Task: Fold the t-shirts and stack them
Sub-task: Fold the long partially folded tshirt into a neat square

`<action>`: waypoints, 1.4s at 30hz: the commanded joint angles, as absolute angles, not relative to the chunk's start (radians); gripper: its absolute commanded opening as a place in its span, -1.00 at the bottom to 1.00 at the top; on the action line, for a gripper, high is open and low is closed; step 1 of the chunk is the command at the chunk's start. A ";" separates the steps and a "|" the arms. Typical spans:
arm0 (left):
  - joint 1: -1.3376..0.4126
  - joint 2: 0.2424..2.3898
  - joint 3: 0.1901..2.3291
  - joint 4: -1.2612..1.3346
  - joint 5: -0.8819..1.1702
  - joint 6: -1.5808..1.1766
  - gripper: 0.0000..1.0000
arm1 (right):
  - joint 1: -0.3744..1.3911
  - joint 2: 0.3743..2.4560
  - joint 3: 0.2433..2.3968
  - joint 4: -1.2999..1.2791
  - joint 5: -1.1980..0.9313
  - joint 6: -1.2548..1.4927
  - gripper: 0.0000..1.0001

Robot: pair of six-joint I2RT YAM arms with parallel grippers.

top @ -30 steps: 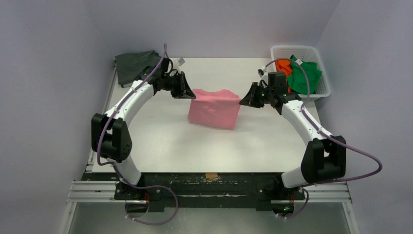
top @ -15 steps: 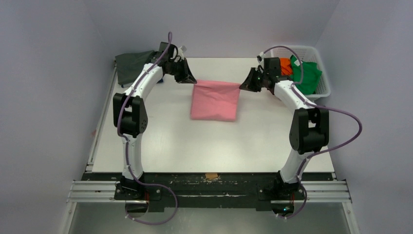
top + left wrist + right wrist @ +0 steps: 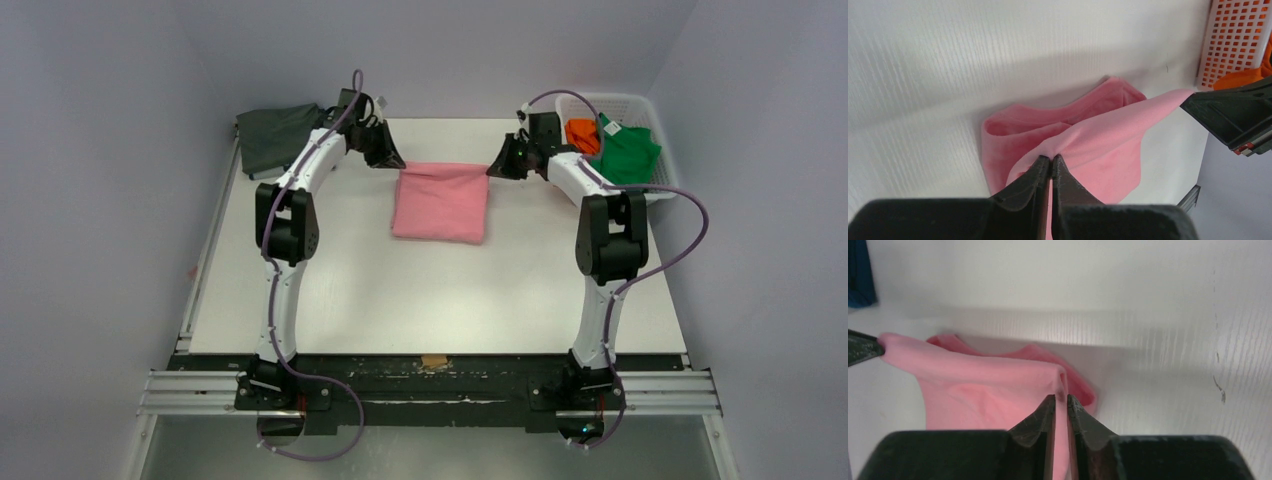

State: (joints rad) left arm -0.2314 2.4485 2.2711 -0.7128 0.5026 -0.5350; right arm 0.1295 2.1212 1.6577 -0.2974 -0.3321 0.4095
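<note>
The pink t-shirt (image 3: 441, 202) lies folded over in the far middle of the table. My left gripper (image 3: 397, 162) is shut on its far left corner and my right gripper (image 3: 492, 170) is shut on its far right corner, with the top edge stretched between them. In the left wrist view my left gripper (image 3: 1051, 159) pinches pink cloth (image 3: 1098, 135). In the right wrist view my right gripper (image 3: 1061, 399) pinches pink cloth (image 3: 983, 390). A dark grey t-shirt (image 3: 275, 132) lies at the far left corner. Orange (image 3: 582, 133) and green (image 3: 628, 152) t-shirts sit in the basket.
The white lattice basket (image 3: 661, 190) stands at the far right, close behind my right arm. A strip of blue cloth (image 3: 859, 275) shows at the left edge of the right wrist view. Grey walls close in the table's far side and flanks.
Both grippers have carried the pink t-shirt's top edge away from me, towards the far side. The shirt has gone from hanging to lying flatter on the table.
</note>
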 commanded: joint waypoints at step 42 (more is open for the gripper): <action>-0.240 2.371 1.987 -0.766 0.556 -0.502 1.00 | 0.333 2.117 1.297 -0.286 -0.782 0.213 0.61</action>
State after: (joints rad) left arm -0.2302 2.4054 2.0365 -0.7429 0.5655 -0.5137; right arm 0.3233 2.1220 1.3590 -0.1474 -0.9157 0.3489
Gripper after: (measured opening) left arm 0.998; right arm 0.794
